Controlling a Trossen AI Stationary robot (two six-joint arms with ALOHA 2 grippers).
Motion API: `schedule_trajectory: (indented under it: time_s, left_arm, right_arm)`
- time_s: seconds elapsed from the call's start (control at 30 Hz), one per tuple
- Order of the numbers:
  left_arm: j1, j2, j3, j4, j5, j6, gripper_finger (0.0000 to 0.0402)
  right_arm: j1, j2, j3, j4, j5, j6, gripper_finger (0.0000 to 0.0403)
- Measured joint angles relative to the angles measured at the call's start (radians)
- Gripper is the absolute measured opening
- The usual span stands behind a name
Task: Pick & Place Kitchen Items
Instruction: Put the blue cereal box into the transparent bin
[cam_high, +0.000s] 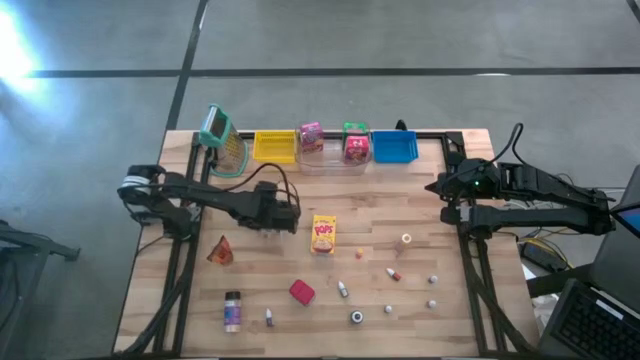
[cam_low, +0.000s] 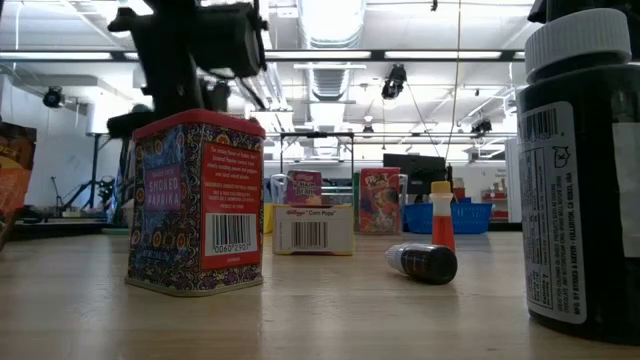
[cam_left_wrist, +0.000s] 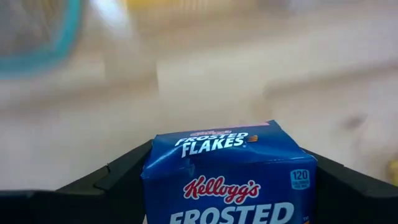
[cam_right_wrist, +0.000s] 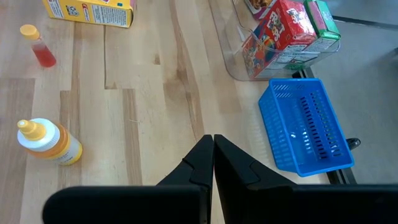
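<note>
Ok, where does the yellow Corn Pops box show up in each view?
High view: the Corn Pops box lies mid-table.
Low view: centre, barcode side towards the camera, right of the paprika tin.
Left wrist view: cannot tell; the Frosted Flakes box fills the foreground and the rest is blurred.
Right wrist view: beyond the small red bottle, cut off by the picture's edge.
Shared landmark: the blue bin, in all but the left wrist view.

- High view looks straight down on the whole table (cam_high: 400, 300).
- Low view sits at tabletop level, facing the room.
- Wrist views look close; the right one shares the blue basket (cam_right_wrist: 308, 124) with the others.
</note>
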Motion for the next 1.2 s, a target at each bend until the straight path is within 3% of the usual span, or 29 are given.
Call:
schedule_trajectory:
  time_s: [0.27,0.5,0.7,1.2]
  left_arm:
    - [-0.071,-0.01,0.02,0.042,-0.409,0.249,0.0321]
    - [-0.13,0.006,-0.112,0.25,-0.66,0.324,0.0321]
    - [-0.171,0.008,-0.222,0.45,-0.769,0.348,0.0321]
    - [-0.186,0.008,-0.429,0.793,-0.792,0.329,0.0321]
  right_arm:
    - [0.0,0.0,0.0,0.0,0.0,0.0,0.0008]
    - [0.0,0.0,0.0,0.0,0.0,0.0,0.0008]
    - [0.0,0.0,0.0,0.0,0.0,0.0,0.0008]
    - [0.0,0.0,0.0,0.0,0.0,0.0,0.0008]
